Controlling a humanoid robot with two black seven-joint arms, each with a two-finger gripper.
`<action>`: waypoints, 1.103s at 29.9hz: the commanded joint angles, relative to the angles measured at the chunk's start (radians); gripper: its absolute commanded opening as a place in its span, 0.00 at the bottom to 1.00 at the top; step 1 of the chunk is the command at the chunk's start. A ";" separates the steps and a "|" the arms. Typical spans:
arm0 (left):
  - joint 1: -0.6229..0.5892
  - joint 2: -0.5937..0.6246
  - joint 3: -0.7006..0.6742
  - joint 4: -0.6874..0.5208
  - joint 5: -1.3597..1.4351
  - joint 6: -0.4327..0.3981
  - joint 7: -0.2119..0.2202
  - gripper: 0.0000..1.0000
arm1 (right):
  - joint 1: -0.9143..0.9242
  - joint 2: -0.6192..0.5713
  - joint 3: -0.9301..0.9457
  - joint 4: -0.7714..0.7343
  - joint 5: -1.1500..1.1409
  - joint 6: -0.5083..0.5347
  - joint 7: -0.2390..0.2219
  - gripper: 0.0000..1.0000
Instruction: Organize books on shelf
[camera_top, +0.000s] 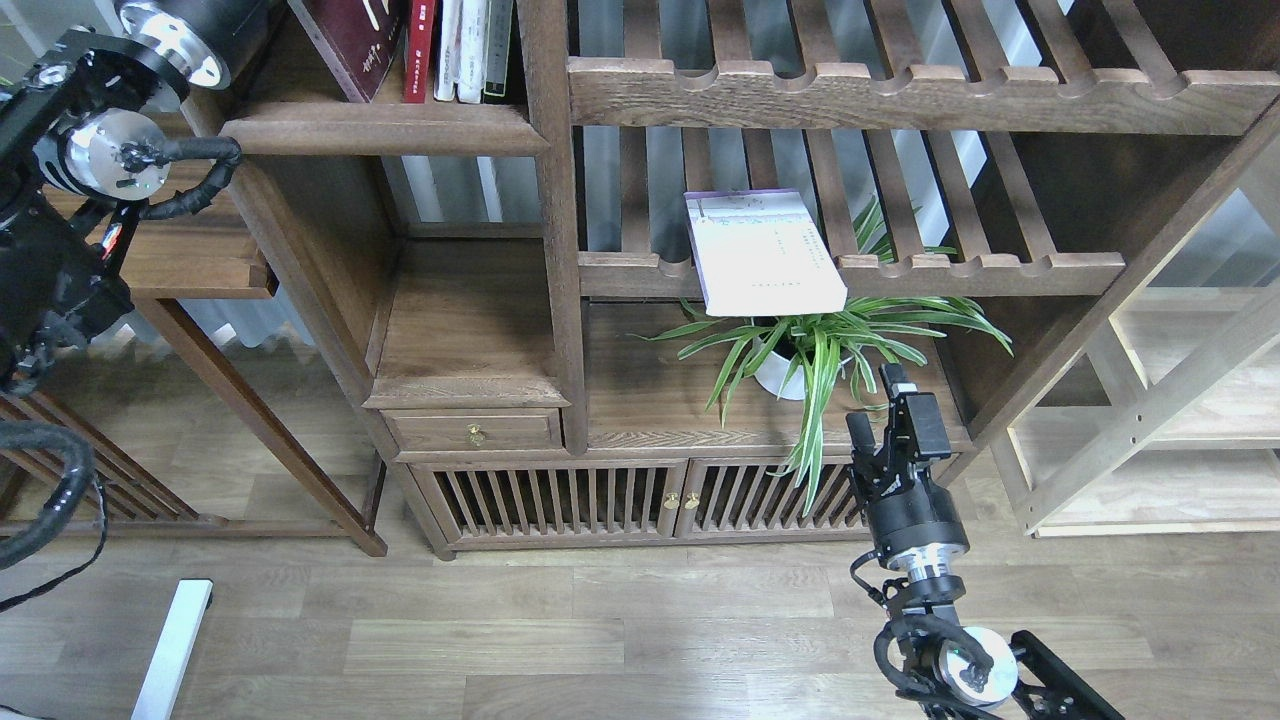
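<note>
presently the right pincer (884, 400) hangs spread and empty before the plant (815, 345). above it the pale lavender-white book (768, 255) lies on a slatted rack (985, 270). maroon book (355, 35) is held tilted at the shelf (380, 130) by the left pincer; its white characters unreadable. left pincer out of view.

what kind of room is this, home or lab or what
Probably a living room or study, perhaps staged for testing. A dark wooden shelving unit holds upright books, a potted spider plant sits in one bay, and the floor is wood plank.
</note>
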 joint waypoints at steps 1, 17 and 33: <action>-0.004 -0.017 0.003 0.007 -0.005 0.032 0.031 0.08 | 0.000 0.002 -0.001 0.000 0.001 0.000 0.000 0.99; -0.023 -0.051 0.004 0.015 -0.040 0.100 0.062 0.43 | -0.017 0.002 -0.003 0.000 0.008 0.000 0.000 1.00; -0.087 -0.105 0.007 0.015 -0.089 0.101 0.065 0.58 | -0.031 -0.001 -0.005 0.002 0.008 0.000 -0.001 0.99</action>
